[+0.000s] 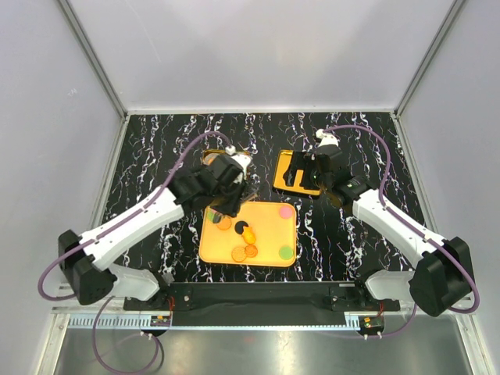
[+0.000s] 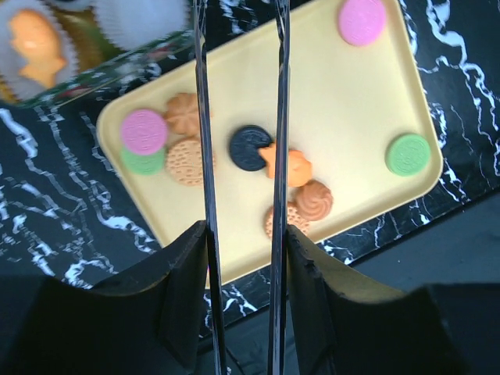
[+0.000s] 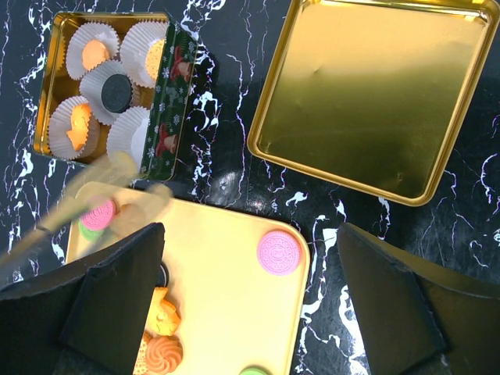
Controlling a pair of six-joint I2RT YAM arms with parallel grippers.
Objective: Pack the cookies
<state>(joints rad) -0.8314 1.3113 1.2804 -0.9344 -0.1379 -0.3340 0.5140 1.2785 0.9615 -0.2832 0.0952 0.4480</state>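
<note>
Several cookies lie on a yellow tray (image 1: 266,226): pink (image 2: 362,21), green (image 2: 408,154), black (image 2: 250,148), a fish-shaped orange one (image 2: 291,168), a swirl (image 2: 314,200), and a pink-over-green pair (image 2: 144,130). My left gripper (image 2: 246,234) is part open, holding metal tongs (image 2: 205,156). The tong blades stand apart with nothing between them, over the tray's left part; their tips are out of frame. My right gripper (image 3: 250,230) is open and empty above the gold lid, beyond the tray's far right corner. The tongs show blurred in the right wrist view (image 3: 101,195).
A green tin (image 3: 166,101) behind the tray holds white paper cups (image 3: 133,133), some with cookies in them. Its gold lid (image 3: 367,94) lies upturned to the right. In the top view, the left arm (image 1: 148,215) hides most of the tin, and the right gripper (image 1: 312,173) covers part of the lid.
</note>
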